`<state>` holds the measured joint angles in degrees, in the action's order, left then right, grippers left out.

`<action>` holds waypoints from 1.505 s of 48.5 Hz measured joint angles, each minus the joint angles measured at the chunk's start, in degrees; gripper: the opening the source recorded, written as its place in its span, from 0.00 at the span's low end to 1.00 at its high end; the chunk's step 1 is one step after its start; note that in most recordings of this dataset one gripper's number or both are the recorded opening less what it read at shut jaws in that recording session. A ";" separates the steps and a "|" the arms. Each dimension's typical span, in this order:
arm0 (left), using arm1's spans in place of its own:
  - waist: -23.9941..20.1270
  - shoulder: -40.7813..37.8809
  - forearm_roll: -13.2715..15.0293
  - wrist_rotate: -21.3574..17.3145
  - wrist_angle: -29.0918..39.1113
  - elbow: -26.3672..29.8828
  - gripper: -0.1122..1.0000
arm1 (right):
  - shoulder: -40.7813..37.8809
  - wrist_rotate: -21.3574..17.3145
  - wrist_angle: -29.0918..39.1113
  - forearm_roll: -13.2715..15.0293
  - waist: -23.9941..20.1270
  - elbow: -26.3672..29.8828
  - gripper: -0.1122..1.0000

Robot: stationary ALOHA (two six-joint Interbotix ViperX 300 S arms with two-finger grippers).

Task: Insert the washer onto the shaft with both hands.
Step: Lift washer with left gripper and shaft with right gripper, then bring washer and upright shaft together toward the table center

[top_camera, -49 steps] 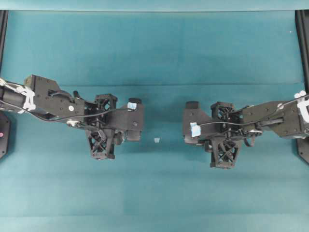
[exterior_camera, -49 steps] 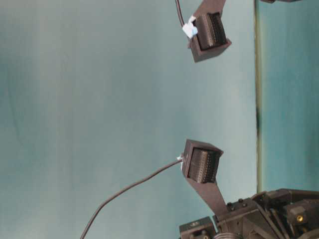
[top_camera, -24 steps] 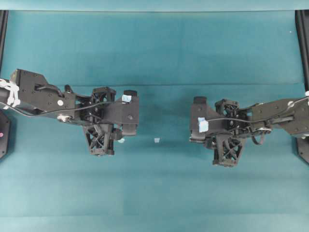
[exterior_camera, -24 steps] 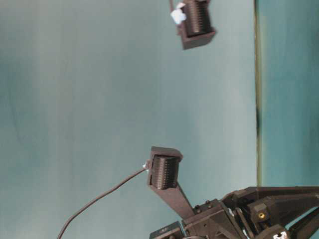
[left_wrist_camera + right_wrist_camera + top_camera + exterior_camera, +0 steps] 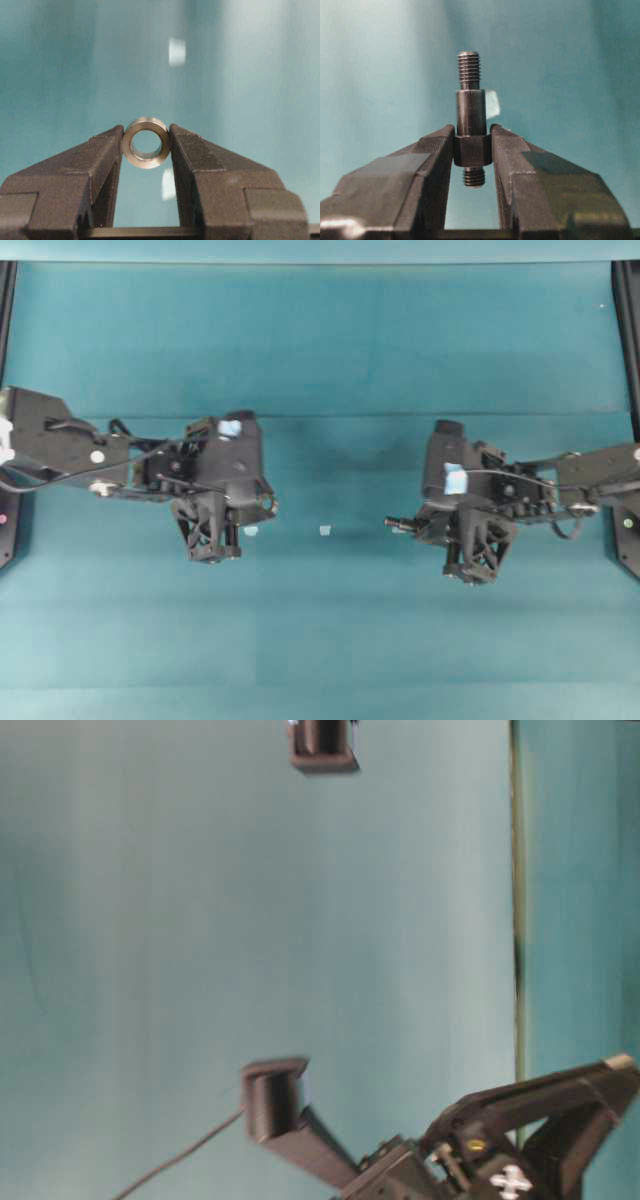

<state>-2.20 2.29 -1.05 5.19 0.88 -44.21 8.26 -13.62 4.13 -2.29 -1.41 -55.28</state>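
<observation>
In the left wrist view the washer [image 5: 145, 160], a thick dull silver ring, faces the camera with its hole open. My left gripper [image 5: 146, 129] is shut on it, fingertips pinching its two sides. From overhead, the left gripper [image 5: 268, 508] is left of centre. In the right wrist view the shaft [image 5: 471, 107], dark and threaded at both ends, points straight out. My right gripper [image 5: 472, 130] is shut on its hexagonal collar. Overhead, the shaft [image 5: 400, 524] sticks out leftward from the right gripper [image 5: 418, 525]. A wide gap of mat separates the two grippers.
Three pale blue tape scraps [image 5: 324, 530] [image 5: 250, 531] lie on the teal mat [image 5: 320, 640] between and below the grippers. Black frame rails [image 5: 628, 330] run along the left and right edges. The table-level view shows only blurred arm parts.
Both arms have risen while the wrists turned. The shaft now shows pointing left. Both grips are unchanged.
</observation>
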 measured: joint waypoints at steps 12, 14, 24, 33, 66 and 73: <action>0.00 1.32 -0.09 5.19 -9.40 -2.20 0.40 | 0.70 -0.18 -6.06 0.00 -0.18 -1.05 0.11; 0.00 1.32 -0.09 5.62 -10.28 -2.29 0.40 | 0.62 -0.18 -6.59 0.00 -0.18 -1.14 0.11; 0.00 1.32 0.00 6.59 -13.10 -2.37 0.40 | -1.49 -0.18 -10.63 0.00 -0.18 -1.49 0.11; 0.18 1.32 -0.09 6.77 -15.21 -2.37 0.40 | -4.22 -0.18 -15.56 0.00 -0.18 -1.49 0.11; 2.20 -2.90 -0.09 11.69 -21.18 -0.79 0.40 | -7.03 -0.09 -22.50 0.00 -0.35 -1.41 0.11; 2.81 -3.52 -0.09 11.60 -21.27 -0.09 0.40 | -7.03 -0.18 -22.76 0.00 -0.88 -1.49 0.11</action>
<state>0.62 -1.23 -1.14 16.79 -20.39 -44.30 1.23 -13.80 -18.63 -2.29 -2.29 -56.78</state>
